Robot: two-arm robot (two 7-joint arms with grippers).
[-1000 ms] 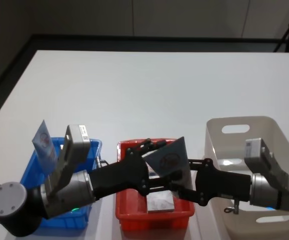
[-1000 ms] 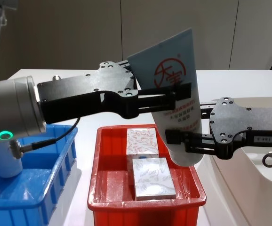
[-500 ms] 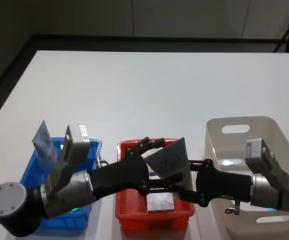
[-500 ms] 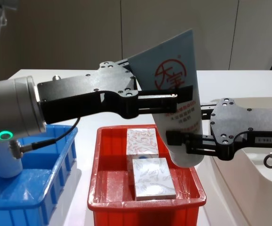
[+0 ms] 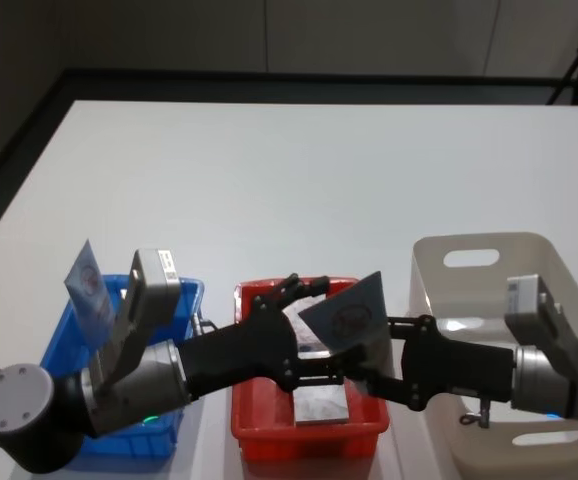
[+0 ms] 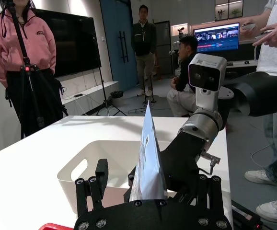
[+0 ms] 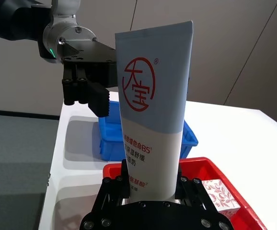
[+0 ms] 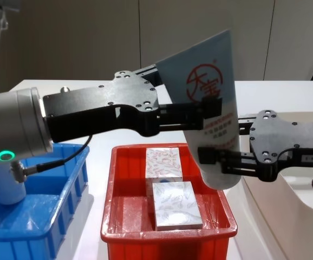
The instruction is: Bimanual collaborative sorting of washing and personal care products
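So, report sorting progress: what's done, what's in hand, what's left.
Done: two white boxes lie in the red bin, one tube stands in the blue bin. In hand: the right gripper clamps a second tube above the red bin, left gripper open around it. Left: setting that tube down.

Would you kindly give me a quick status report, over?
Right gripper shut on pale-blue tube, lower end, over red bin. Left gripper open, fingers flanking tube. Two white boxes below.
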